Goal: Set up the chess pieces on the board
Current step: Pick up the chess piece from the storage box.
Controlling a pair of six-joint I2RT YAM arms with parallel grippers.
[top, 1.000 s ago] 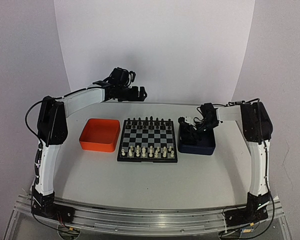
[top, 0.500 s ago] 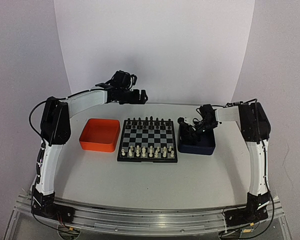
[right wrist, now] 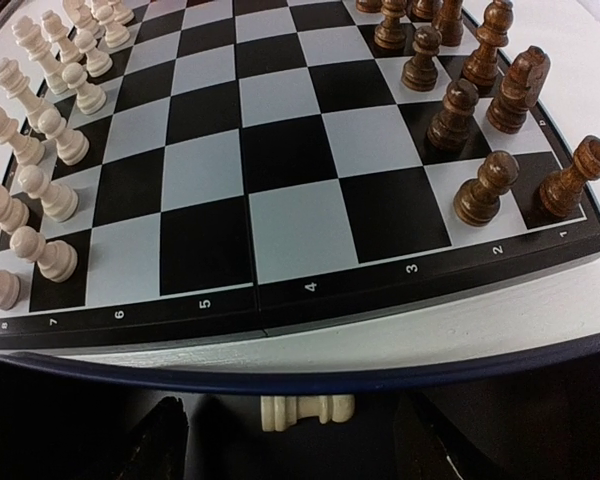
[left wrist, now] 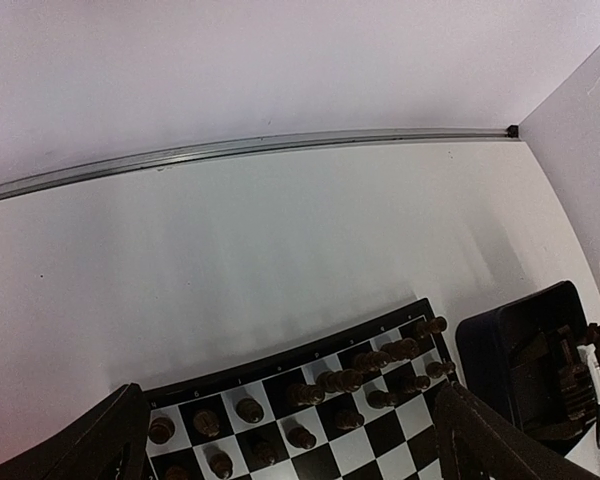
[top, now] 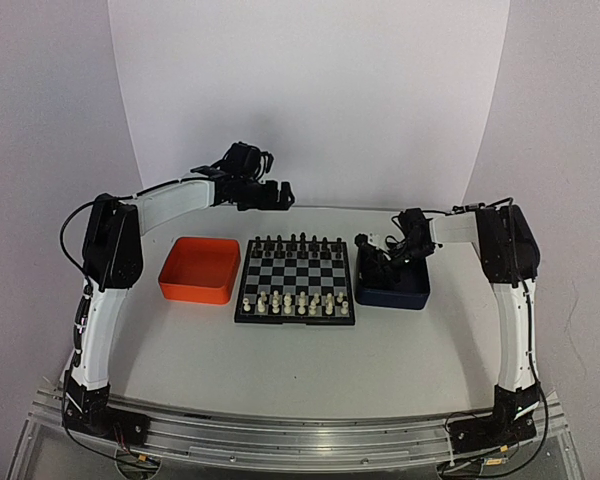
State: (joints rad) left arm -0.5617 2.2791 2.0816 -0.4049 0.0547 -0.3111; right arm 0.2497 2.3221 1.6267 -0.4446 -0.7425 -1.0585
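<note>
Lying on its side in the dark blue tray beside the board's right edge, one cream-white chess piece sits between the right gripper's parted fingers, which we judge ready for pickup. The left gripper hangs wide open beyond the board's far edge.

White table under a curved white backdrop, orange tray at nine o'clock from the table's middle, dark blue tray at three o'clock, two rows of dark chess pieces toward twelve o'clock
</note>
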